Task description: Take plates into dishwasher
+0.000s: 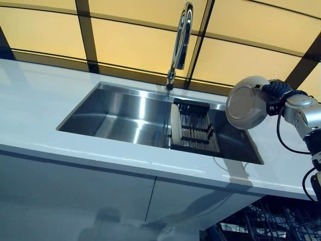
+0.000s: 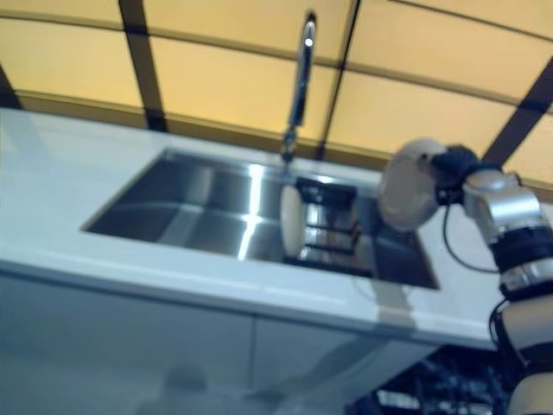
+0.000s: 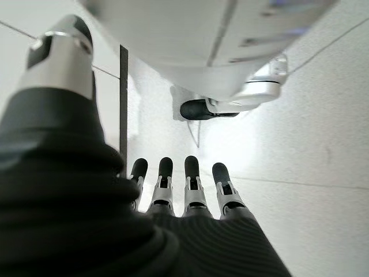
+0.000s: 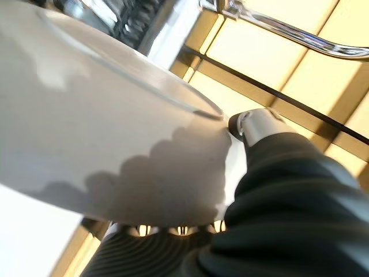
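The right hand (image 1: 275, 91) is pinching a white plate (image 1: 247, 104) by its rim, thumb on one face and fingers behind the other, holding it tilted in the air above the right end of the steel sink (image 1: 120, 116). A second plate (image 1: 175, 123) is standing on edge in the dark rack (image 1: 196, 127) inside the sink, below the tap (image 1: 179, 44). The left hand (image 3: 190, 184), seen only in its wrist view, is hanging with straight, relaxed fingers and holding nothing, away from the white desk (image 1: 35, 95).

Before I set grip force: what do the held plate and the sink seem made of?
The plate in the right hand looks like glazed white ceramic: smooth, with soft highlights, though it could be melamine. The sink looks like brushed stainless steel: grey with streaked reflections.
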Available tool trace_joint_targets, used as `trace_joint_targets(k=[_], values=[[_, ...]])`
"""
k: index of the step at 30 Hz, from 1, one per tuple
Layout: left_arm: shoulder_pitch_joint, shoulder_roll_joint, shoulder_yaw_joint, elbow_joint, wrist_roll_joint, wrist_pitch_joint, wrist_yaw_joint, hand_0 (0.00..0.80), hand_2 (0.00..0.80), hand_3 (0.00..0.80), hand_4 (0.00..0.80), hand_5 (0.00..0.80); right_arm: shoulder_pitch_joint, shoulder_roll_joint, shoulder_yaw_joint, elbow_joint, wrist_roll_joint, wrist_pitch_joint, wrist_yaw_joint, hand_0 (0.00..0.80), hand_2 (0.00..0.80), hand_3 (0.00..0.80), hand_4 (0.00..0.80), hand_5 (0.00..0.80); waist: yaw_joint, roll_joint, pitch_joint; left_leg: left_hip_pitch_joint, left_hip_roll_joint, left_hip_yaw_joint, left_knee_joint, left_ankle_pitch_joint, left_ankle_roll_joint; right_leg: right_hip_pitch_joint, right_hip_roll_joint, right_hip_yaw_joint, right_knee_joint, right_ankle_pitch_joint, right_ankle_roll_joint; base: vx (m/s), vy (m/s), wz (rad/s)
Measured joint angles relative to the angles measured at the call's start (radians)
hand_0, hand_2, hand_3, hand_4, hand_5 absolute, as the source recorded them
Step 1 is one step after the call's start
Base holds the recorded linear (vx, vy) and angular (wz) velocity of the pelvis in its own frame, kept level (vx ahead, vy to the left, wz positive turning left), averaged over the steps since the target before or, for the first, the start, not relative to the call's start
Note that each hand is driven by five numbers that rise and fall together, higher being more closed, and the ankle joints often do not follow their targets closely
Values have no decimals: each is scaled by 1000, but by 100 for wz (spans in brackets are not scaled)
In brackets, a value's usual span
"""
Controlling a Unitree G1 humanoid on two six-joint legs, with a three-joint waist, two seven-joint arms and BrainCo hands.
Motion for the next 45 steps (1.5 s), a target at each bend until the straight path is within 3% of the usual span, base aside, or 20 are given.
trace_joint_targets(k=[12, 18, 25, 33, 41, 45], values=[[-4, 1, -17, 3, 7, 21, -4, 0, 0, 0, 0, 0, -28, -107, 57, 57, -38, 9, 81, 800, 800, 800, 800, 800, -32, -13, -42, 17, -2, 55, 0, -15, 3, -11, 8, 55, 0, 9, 11, -29, 14, -15], [-23, 4, -17, 4, 10, 41, -5, 0, 0, 0, 0, 0, -26, -161, 59, 95, -129, 41, 199, 800, 800, 800, 800, 800, -91, -21, -54, 25, -7, 86, 0, -22, 8, -19, 8, 83, 4, 16, 22, -1, 2, -16], [-40, 6, -17, 11, 31, 42, -14, 0, 0, 0, 0, 0, 22, -246, 39, 101, -147, 42, 248, 800, 800, 800, 800, 800, -125, -22, -56, 47, -4, 134, -4, -37, 16, -19, 7, 118, 0, 20, 28, 3, 9, -20], [-40, 14, -16, 14, 49, 42, -23, 0, 0, 0, 0, 0, 322, -338, -175, 81, -163, 26, 292, 800, 800, 800, 800, 800, -181, -19, -62, 52, -3, 166, -5, -49, 16, -29, 10, 135, 3, 22, 32, 7, -9, -13], [-45, 16, -12, 16, 49, 41, -24, 0, 0, 0, 0, 0, 627, -343, -355, -28, -177, -5, 335, 800, 800, 800, 800, 800, -245, -13, -64, 59, -5, 202, -6, -57, 19, -38, 12, 168, 4, 32, 39, 0, -4, -14], [-44, 19, 7, 18, 50, 45, -23, 0, 0, 0, 0, 0, 823, -342, -487, -104, -196, -26, 350, 800, 800, 800, 800, 800, -252, -11, -60, 66, -4, 221, -6, -62, 17, -47, 10, 168, 0, 31, 39, 0, -29, -15]])
